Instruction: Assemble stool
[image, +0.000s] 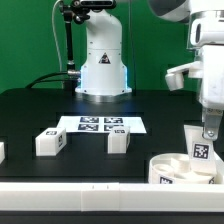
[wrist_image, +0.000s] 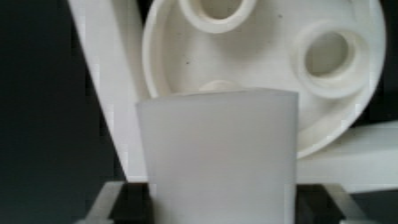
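Note:
The round white stool seat (image: 172, 172) lies at the exterior view's front right, with round holes in its face; it fills the wrist view behind the block (wrist_image: 267, 60). My gripper (image: 208, 132) is directly over it, shut on a white block leg (image: 199, 150) with a marker tag that hangs upright just over or on the seat; I cannot tell if they touch. In the wrist view the leg (wrist_image: 217, 140) sits between my fingers (wrist_image: 118, 203), with the gripper (wrist_image: 217, 208) closed on its sides. Two more legs (image: 50, 142) (image: 118, 141) lie on the black table.
The marker board (image: 100, 124) lies flat behind the two loose legs. The robot base (image: 102, 65) stands at the back. A long white border rail (image: 70, 190) runs along the table's front edge. Another white part shows at the far left edge (image: 2, 151).

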